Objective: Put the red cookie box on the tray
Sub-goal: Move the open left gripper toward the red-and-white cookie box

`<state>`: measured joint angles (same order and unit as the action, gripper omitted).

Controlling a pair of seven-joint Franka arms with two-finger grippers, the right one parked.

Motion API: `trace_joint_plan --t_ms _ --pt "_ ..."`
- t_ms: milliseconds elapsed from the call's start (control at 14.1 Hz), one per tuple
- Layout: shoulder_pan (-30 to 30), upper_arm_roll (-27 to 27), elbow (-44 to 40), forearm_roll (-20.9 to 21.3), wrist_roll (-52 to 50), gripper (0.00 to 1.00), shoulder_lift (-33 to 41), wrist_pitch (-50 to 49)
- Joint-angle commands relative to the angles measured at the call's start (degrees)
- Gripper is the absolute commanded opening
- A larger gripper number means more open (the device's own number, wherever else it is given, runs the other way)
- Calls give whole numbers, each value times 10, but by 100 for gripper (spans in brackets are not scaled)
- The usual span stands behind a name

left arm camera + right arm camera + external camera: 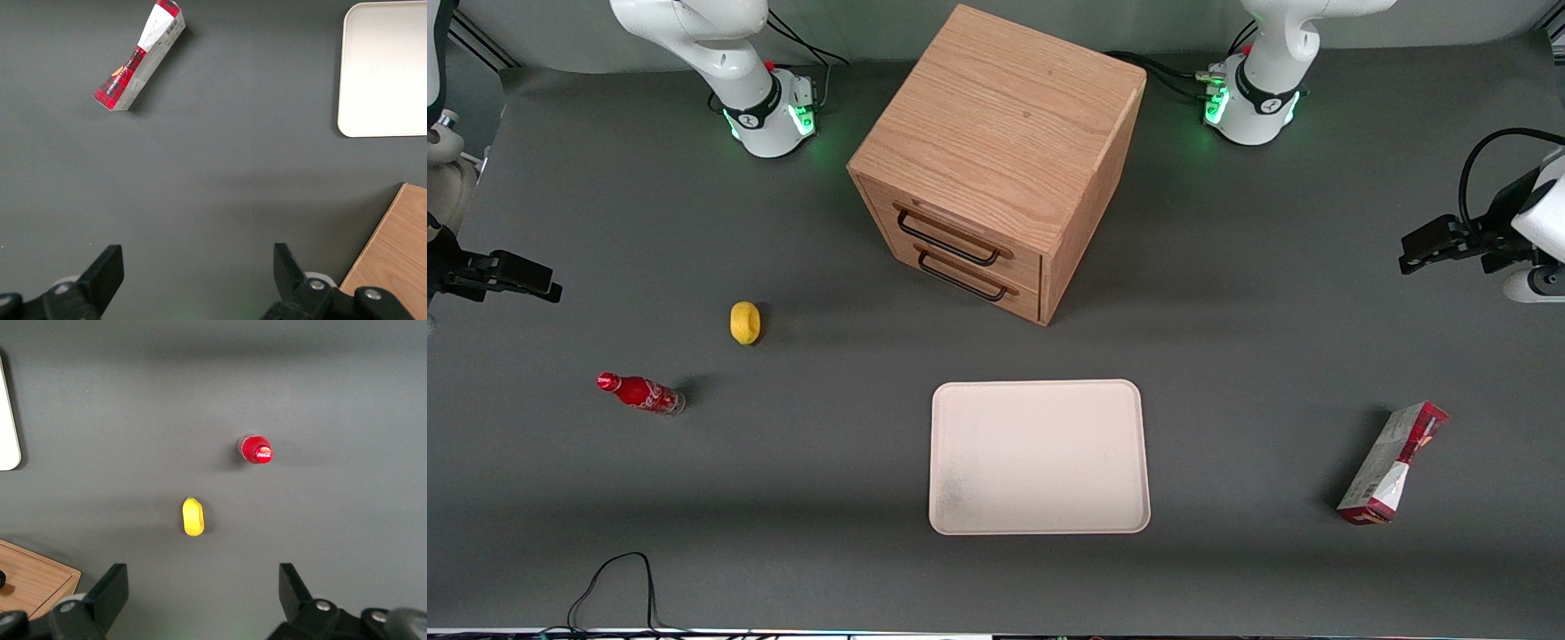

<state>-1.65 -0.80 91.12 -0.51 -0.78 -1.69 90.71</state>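
The red cookie box [1393, 462] lies flat on the dark grey table toward the working arm's end, nearer the front camera than my gripper. It also shows in the left wrist view [140, 57], well apart from the fingers. The cream-white tray [1040, 455] sits mid-table in front of the wooden cabinet, with nothing on it; one corner of the tray [387, 67] shows in the left wrist view. My left gripper [1405, 253] hovers above the table at the working arm's end. It is open [197, 260] with nothing between its fingers.
A wooden drawer cabinet [996, 160] with two black handles stands mid-table, its corner [393, 253] close beside my gripper's view. A yellow lemon [744, 322] and a small red soda bottle [640, 393] lie toward the parked arm's end. A black cable [618, 578] loops at the front edge.
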Motion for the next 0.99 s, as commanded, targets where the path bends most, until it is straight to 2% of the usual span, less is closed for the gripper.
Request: trace_joint_plan --t_ms 0,568,710,923 --pt "-4 -3 11 -3 -4 100 12 -1" --pt "5 -7 2 2 1 100 -8 19" --pt "21 -9 -22 3 4 100 -37 32" --pt "72 -9 -100 2 67 100 -110 39"
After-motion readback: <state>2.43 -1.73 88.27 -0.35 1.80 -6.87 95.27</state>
